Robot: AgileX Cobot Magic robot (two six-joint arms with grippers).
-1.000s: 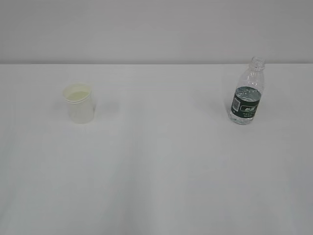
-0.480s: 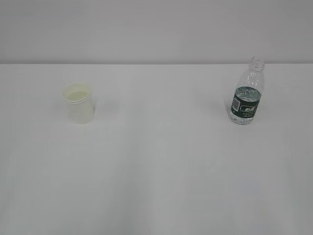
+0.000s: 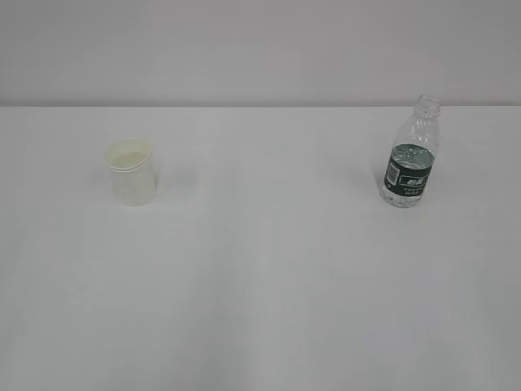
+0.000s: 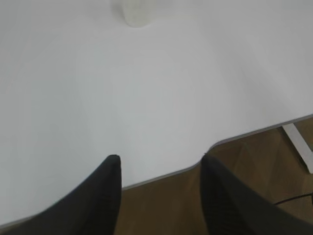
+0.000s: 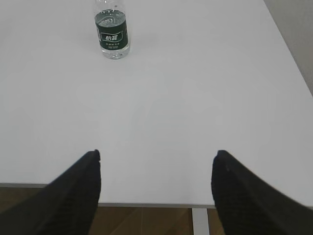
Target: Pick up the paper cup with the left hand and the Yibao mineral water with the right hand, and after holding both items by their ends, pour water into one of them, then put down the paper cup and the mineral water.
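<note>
The white paper cup (image 3: 132,173) stands upright on the left of the white table; its base shows at the top edge of the left wrist view (image 4: 135,14). The clear Yibao mineral water (image 3: 410,155) with its dark green label stands upright and capless on the right, also near the top of the right wrist view (image 5: 112,30). My left gripper (image 4: 160,159) hangs open over the table's near edge, far from the cup. Over that same edge, well short of the bottle, my right gripper (image 5: 156,154) is open and empty. Neither arm shows in the exterior view.
The white table (image 3: 269,269) ends at a grey wall (image 3: 260,49) behind. Its near edge (image 5: 146,203) borders brown floor (image 4: 244,161), and its right edge (image 5: 288,49) runs beside the bottle's side.
Cup and bottle stand where they were; no arm has come into the exterior view.
</note>
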